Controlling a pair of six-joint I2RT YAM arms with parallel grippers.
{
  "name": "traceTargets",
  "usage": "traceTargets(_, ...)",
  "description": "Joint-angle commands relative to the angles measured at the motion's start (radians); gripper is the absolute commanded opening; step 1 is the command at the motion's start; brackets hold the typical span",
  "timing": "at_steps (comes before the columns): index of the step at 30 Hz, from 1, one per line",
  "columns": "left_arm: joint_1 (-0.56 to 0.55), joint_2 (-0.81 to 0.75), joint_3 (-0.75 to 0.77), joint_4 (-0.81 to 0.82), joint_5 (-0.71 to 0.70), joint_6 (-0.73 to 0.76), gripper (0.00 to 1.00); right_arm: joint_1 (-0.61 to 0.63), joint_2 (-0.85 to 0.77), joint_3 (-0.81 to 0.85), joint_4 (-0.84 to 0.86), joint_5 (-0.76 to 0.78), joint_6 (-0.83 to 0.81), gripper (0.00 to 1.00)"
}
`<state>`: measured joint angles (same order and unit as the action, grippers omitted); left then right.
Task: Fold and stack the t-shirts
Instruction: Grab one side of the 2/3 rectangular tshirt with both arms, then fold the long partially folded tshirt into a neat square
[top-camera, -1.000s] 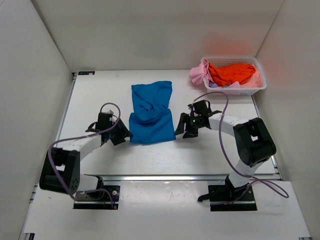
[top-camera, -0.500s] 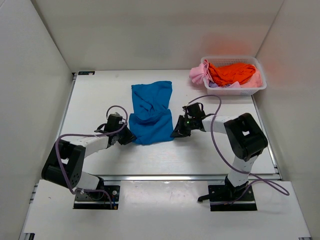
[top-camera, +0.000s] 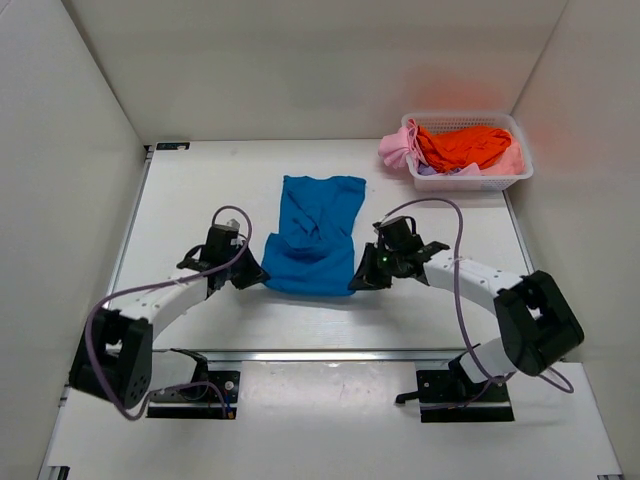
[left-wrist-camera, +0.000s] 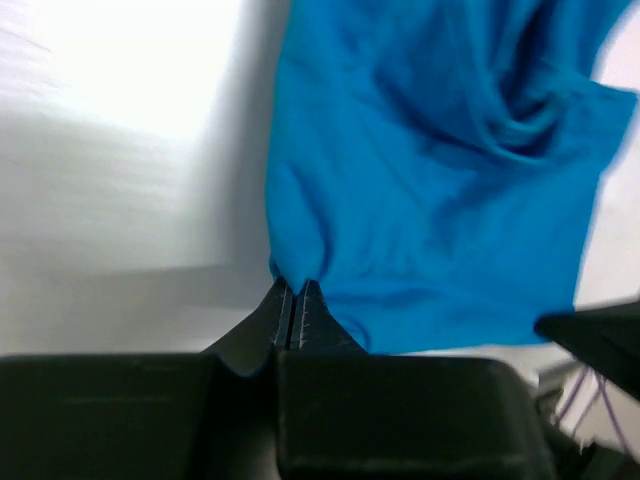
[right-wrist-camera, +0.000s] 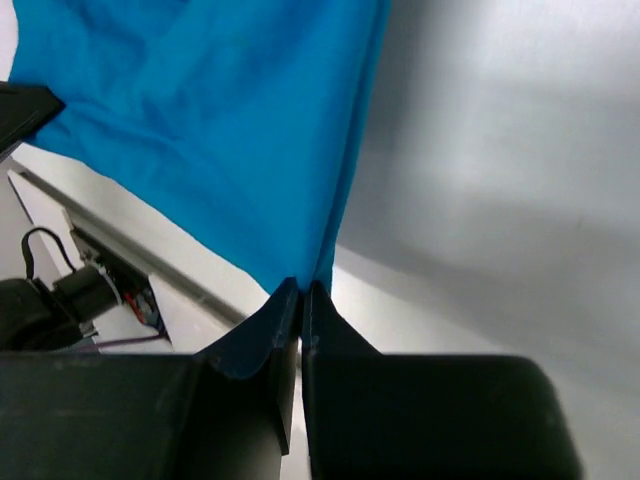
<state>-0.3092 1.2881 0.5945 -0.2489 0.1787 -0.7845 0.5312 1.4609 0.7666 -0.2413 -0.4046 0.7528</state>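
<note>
Shifted rightward since a second ago, the blue shirt (top-camera: 315, 235) is stretched across the middle of the bench (top-camera: 190, 200), its two near corners pinched tight by the fully closed left claw (top-camera: 258, 279) and right claw (top-camera: 357, 283).

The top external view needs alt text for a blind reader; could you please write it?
A blue t-shirt lies on a white table, the left tool and right tool each pinching a near corner. A white basket holding an orange shirt and a pink shirt sits at the far right.
</note>
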Motion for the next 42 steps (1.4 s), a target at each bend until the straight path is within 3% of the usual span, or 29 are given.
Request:
traceTargets(1, -0.018, -0.123, -0.045, -0.111, 0.054, 0.045, 0.00, 0.026, -0.075, -0.023, -0.128, 0.019, 0.010, 0.00)
traceTargets(7, -0.051, -0.289, -0.075, -0.231, 0.105, 0.056, 0.00, 0.084, -0.241, -0.140, -0.154, -0.023, 0.111, 0.00)
traceTargets(14, 0.013, -0.214, 0.020, -0.216, 0.174, 0.094, 0.00, -0.011, -0.315, -0.181, -0.136, -0.111, 0.152, 0.00)
traceTargets(21, 0.082, 0.085, 0.310, -0.100, 0.200, 0.080, 0.00, -0.253, -0.077, 0.098, -0.156, -0.188, -0.036, 0.00)
traceTargets(27, 0.122, 0.521, 0.696, -0.043, 0.209, 0.050, 0.00, -0.356, 0.350, 0.575, -0.219, -0.154, -0.145, 0.00)
traceTargets(28, 0.128, 0.565, 0.806, -0.049, 0.209, 0.051, 0.02, -0.370, 0.390, 0.618, -0.211, -0.154, -0.164, 0.00)
traceTargets(30, 0.140, 0.706, 0.964, -0.053, 0.260, 0.050, 0.41, -0.391, 0.516, 0.812, -0.248, -0.133, -0.173, 0.04)
traceTargets(31, 0.154, 0.784, 1.054, -0.052, 0.272, 0.035, 0.47, -0.393, 0.582, 0.857, -0.272, -0.110, -0.179, 0.20)
traceTargets(32, 0.150, 0.854, 1.095, -0.062, 0.313, 0.024, 0.49, -0.393, 0.633, 0.948, -0.330, -0.058, -0.191, 0.30)
traceTargets(33, 0.162, 0.914, 1.169, -0.073, 0.358, 0.019, 0.53, -0.390, 0.651, 1.003, -0.369, -0.024, -0.197, 0.47)
traceTargets(34, 0.163, 0.928, 1.209, -0.079, 0.373, 0.010, 0.55, -0.382, 0.674, 1.026, -0.375, -0.005, -0.202, 0.52)
traceTargets(36, 0.176, 0.942, 1.203, -0.061, 0.389, 0.016, 0.61, -0.372, 0.662, 1.007, -0.362, 0.041, -0.193, 0.57)
traceTargets(39, 0.193, 0.846, 1.069, 0.011, 0.375, 0.005, 0.64, -0.347, 0.603, 0.883, -0.291, 0.075, -0.185, 0.58)
traceTargets(42, 0.208, 0.748, 0.874, 0.078, 0.378, -0.009, 0.65, -0.324, 0.503, 0.753, -0.228, 0.101, -0.179, 0.48)
